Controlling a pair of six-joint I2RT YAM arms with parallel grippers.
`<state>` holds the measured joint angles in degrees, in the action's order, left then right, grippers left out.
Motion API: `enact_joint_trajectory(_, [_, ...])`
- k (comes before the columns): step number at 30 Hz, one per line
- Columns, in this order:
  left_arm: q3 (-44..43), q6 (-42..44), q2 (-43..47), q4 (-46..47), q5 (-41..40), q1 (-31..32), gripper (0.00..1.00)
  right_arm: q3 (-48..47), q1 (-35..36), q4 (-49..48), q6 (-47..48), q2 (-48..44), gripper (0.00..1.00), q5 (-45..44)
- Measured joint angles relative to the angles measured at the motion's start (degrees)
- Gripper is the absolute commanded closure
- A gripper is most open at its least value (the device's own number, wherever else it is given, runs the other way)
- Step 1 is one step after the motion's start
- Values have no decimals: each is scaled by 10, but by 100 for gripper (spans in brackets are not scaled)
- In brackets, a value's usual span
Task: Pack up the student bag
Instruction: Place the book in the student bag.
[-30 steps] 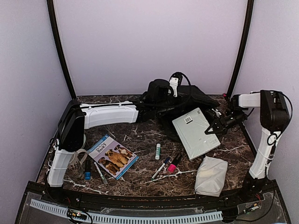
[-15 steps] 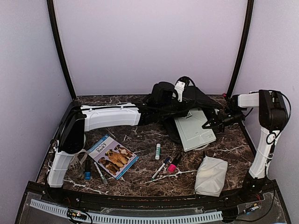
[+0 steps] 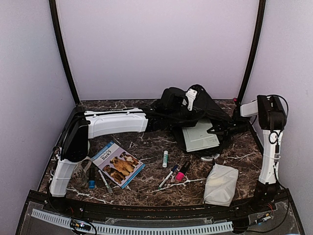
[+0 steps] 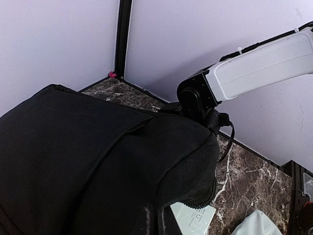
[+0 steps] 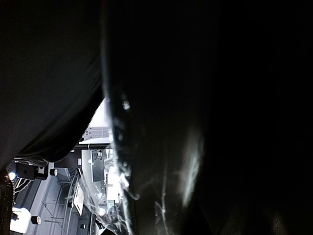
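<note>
We found the student bag [image 3: 211, 105] at the far middle of the desk [image 3: 146, 142], its raised flap pinched tight in the left tool [image 3: 190, 98]. A pale green book [image 3: 199, 137] lay half inside its mouth, held narrowly at the right edge by the right tool [image 3: 218, 130]. Nearer us lay a white pouch [image 3: 221, 184], contents unseen, and a dog booklet [image 3: 118, 164] whose title we could not read.

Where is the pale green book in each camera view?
Top external: pale green book right of centre, far edge under the raised flap of the student bag.
Left wrist: bottom edge, a corner showing below the bag's zipper.
Right wrist: not identifiable; mostly dark.
Shared landmark: the black bag.
</note>
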<state>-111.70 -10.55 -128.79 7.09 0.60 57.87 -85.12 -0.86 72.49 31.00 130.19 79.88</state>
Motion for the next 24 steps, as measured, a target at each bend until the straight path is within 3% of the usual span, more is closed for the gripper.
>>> enact_joint_trajectory(4, [0, 3, 0, -7, 3, 3, 100, 11, 2, -2, -3, -9, 100, 2])
enact_joint_trajectory(7, [-6, 5, 0, -8, 5, 3, 100, 70, 4, -122, -141, -59, 94, -15])
enact_joint_trajectory(9, [-9, 8, 0, -11, 9, 3, 100, 149, 2, -257, -281, -117, 94, -44])
enact_joint_trajectory(13, [-9, 12, 0, -25, 16, 4, 100, 241, 0, -447, -474, -167, 93, -69])
enact_joint_trajectory(20, [-16, 19, 0, -38, 19, 4, 100, 224, 4, -594, -600, -155, 59, -111])
enact_joint_trajectory(24, [-17, 24, 0, -39, 19, 4, 100, 229, 7, -603, -609, -172, 46, -166])
